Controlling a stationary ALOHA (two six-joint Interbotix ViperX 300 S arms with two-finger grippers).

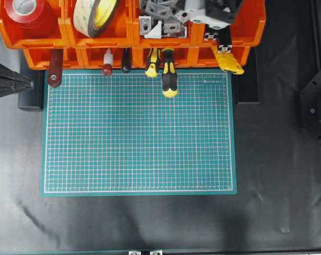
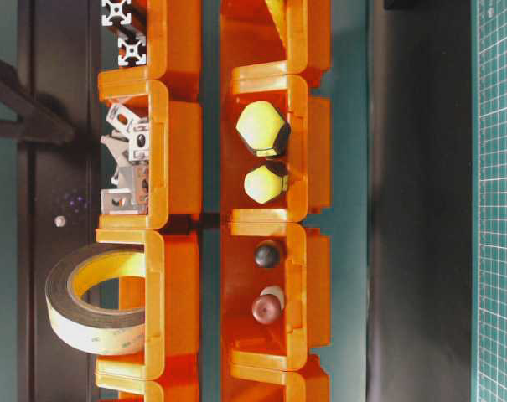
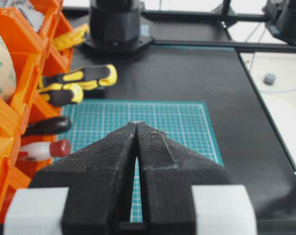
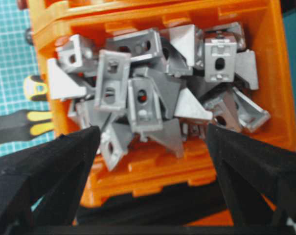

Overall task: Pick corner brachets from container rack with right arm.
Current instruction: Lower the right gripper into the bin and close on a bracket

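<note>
**Black jaws spread over the bracket bin, nothing gripped yet**

Black lattice fingers of the right gripper [image 4: 150, 147] stand wide apart in the right wrist view, one at each lower corner of the frame, with nothing between them. They hang directly over the orange bin [image 4: 272, 73] that holds the corner brachets [image 4: 152, 93], so the step in hand looks like the final approach before the first pick: aligned above the pile, not yet touching it.

The next move, as I judge it, calls for a descent into the bin and a closure on a single piece. That will be awkward, because the brackets lie heaped and interlocked, so the fingers need to straddle one that sits proud of the heap, such as those near the middle front of the bin, or they may wedge against neighbours or lift several at once.

The brackets are small silver-grey cast angle pieces, each with a slotted hole in its face and a triangular web at the side, tumbled at every angle and filling most of the bin. That bin belongs to the upper tier of the container rack [image 1: 128, 40], just right of the bin with the roll of tape [image 1: 96, 16].

Beyond the rack, the left gripper [image 3: 137, 128] has its fingers pressed together, empty, just left of the green mat [image 1: 139, 138] in front of the rack.
</note>
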